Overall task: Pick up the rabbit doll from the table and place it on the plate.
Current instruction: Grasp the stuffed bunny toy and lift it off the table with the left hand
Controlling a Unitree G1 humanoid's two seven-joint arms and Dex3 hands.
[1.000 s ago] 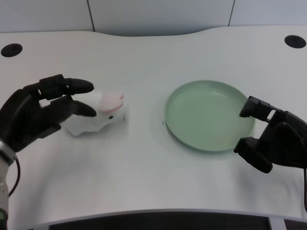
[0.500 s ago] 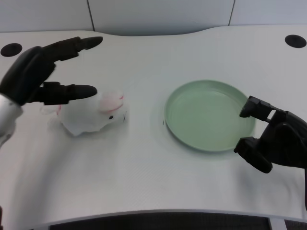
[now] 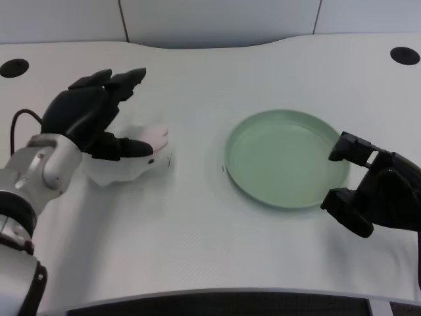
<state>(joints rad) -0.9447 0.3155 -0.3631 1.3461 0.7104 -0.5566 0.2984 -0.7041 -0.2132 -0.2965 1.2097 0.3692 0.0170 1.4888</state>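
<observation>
The left hand (image 3: 92,122) is hovering with fingers spread, gripping nothing, over the one rabbit doll (image 3: 135,158) – partly hiding it – which is lying toward the tabletop's (image 3: 197,230) left edge. One green plate (image 3: 287,158) is sitting well apart, toward the right edge.

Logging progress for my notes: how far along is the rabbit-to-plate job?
Nothing is finished: the plate holds nothing. In hand: the left hand is over the rabbit, which lies on the table, fingers spread, no grip visible. Left: grasp, lift, carry to the plate.
</observation>
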